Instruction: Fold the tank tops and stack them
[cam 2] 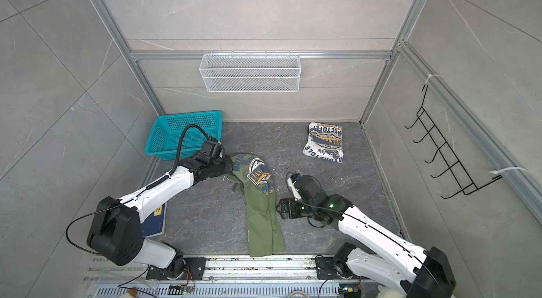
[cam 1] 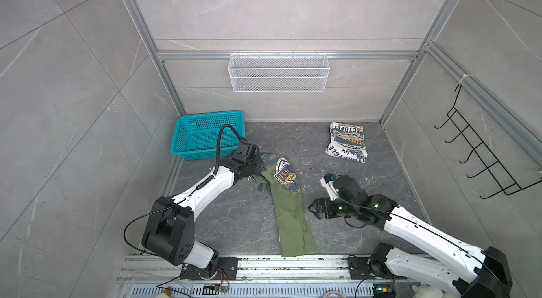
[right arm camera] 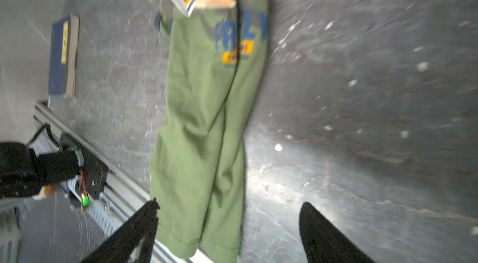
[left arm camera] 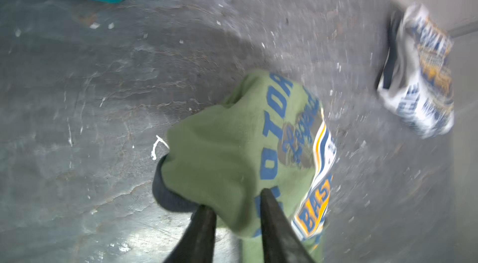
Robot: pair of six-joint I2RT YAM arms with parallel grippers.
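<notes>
The olive green tank top lies as a long narrow strip on the dark floor, its hem over the front rail. Its badge end is bunched up beside my left gripper. In the left wrist view that gripper has its jaws a little apart, with a bulge of the olive top at the tips. My right gripper stands wide open and holds nothing, low beside the olive top's hem half. The white tank top lies folded at the back right.
A teal basket stands at the back left, just behind my left wrist. A dark blue book lies by the left wall. A white wire basket hangs on the back wall and a black hook rack on the right wall.
</notes>
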